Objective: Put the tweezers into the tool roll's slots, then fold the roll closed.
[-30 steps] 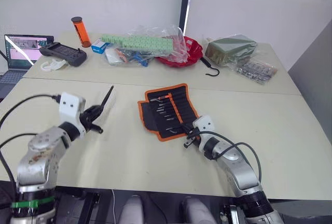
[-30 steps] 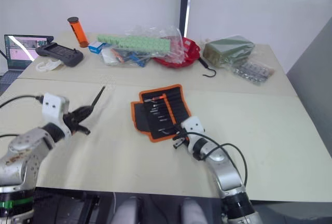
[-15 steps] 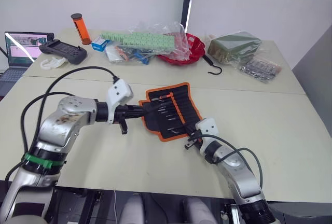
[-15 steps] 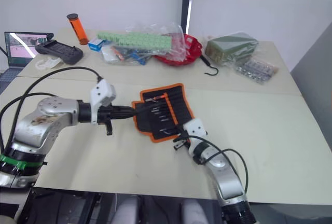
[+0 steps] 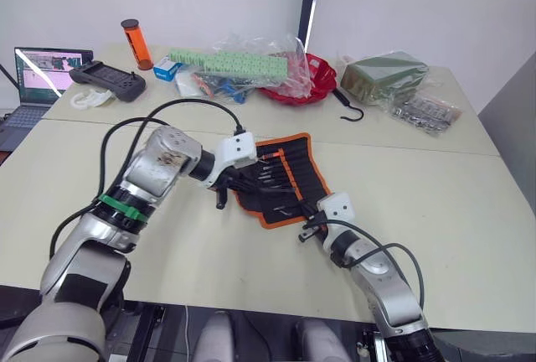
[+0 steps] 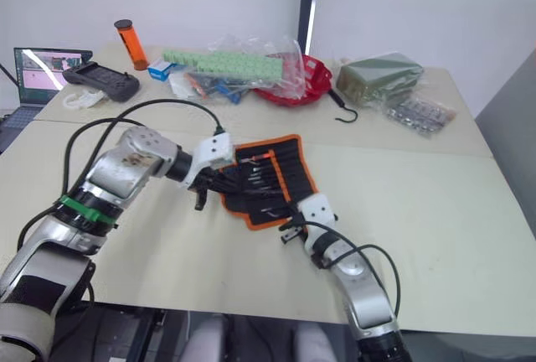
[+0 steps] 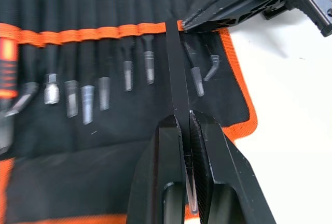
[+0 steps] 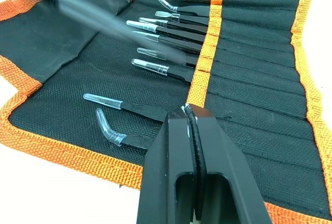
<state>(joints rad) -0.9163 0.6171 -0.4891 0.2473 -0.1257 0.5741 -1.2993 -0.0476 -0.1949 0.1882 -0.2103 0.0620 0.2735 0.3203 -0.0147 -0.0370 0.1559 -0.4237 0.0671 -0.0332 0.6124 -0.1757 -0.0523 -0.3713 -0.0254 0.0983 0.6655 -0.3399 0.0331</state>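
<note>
Surface: pale beige table (image 5: 469,203), white wall behind, clutter along its far edge.
Tool roll: the tool roll (image 5: 280,179) lies open and flat at centre frame, orange trim around it and an orange band across the slots (image 7: 93,29).
Left gripper: the left gripper (image 7: 182,130) has its fingers pressed together on one of the tweezers (image 7: 176,71), a slim black strip running from the fingertips up to the orange band; it hangs over the roll's left part in the head views.
Seated tweezers: several others (image 8: 166,29) already sit in the slots with their clear-capped tips showing.
Right gripper: the right gripper (image 8: 187,112) has its fingers fully together and nothing between them, tips at the orange band near the roll's lower right corner.
Upper left: laptop (image 5: 52,70), black controller (image 5: 106,81), orange cylinder (image 5: 134,43).
Upper centre: plastic bags over a green strip (image 5: 234,64), red bowl (image 5: 314,85).
Upper right: dark green bag (image 5: 383,79), black hook (image 5: 350,111).
</note>
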